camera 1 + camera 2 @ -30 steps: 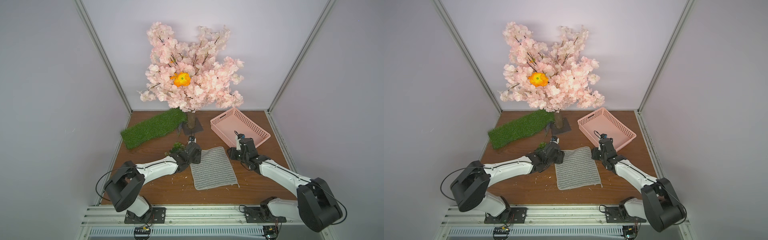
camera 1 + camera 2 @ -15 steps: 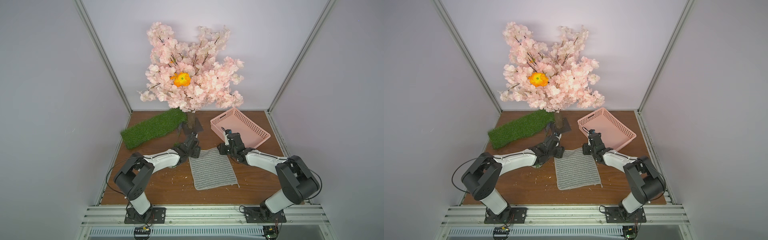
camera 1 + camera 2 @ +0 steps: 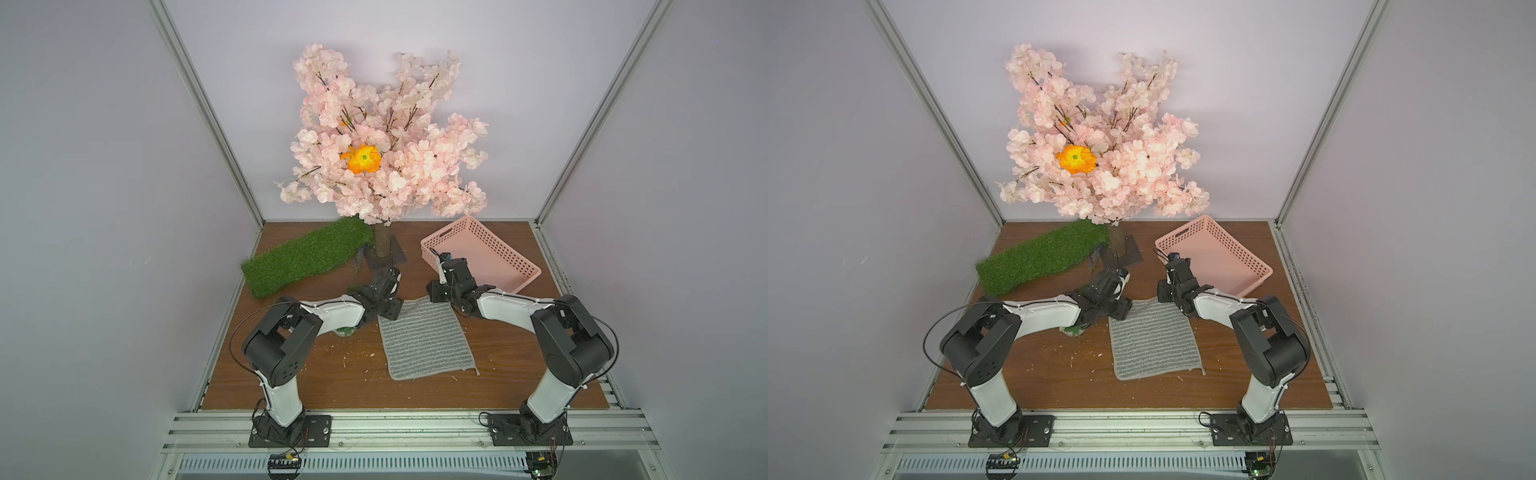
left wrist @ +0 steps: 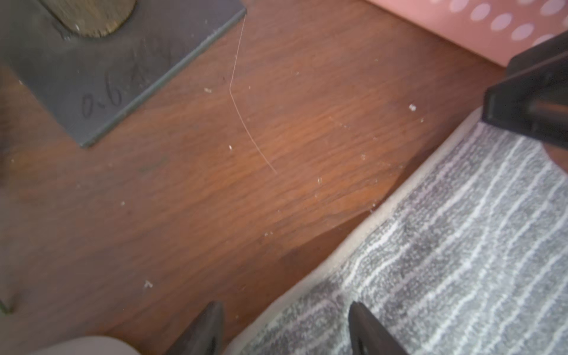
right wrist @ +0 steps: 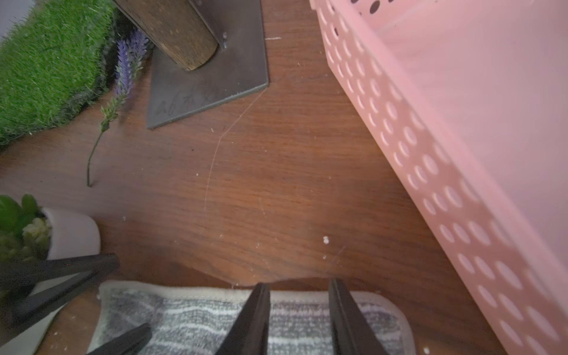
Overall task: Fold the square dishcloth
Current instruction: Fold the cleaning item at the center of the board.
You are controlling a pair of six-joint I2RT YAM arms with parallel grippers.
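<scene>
The left gripper (image 4: 285,329) is seen in its wrist view with its two dark fingers (image 4: 204,330) spread apart — one over bare wood, one over the cloth (image 4: 445,261), the pale hem lying between them. Nothing is clasped; the jaws stand released astride the cloth's far left corner. In a top view this gripper (image 3: 388,309) sits at centre frame, at the cloth's upper left corner.

The right gripper (image 5: 296,316) is shown with its fingers (image 5: 249,322) parted by a narrower gap, both set over the hem of the cloth (image 5: 196,319) at the lower middle of that frame. Whether the hem is pinched cannot be told. In a top view it (image 3: 1173,301) is placed at the cloth's upper right corner, just beside the pink basket (image 3: 1233,253).

The cloth (image 3: 426,338) is laid flat and unfolded on the wooden table (image 3: 332,374), slightly right of centre in both top views, between the two arms. Grey ribs with thin whitish stripes are visible, and a loose thread hangs at its lower right corner.

Further out — a small white pot (image 5: 73,233) with green leaves stands near the left arm, a grass mat (image 3: 303,259) lies at mid-left, and a blossom tree (image 3: 382,141) rises from a dark base plate (image 5: 212,83) behind.
</scene>
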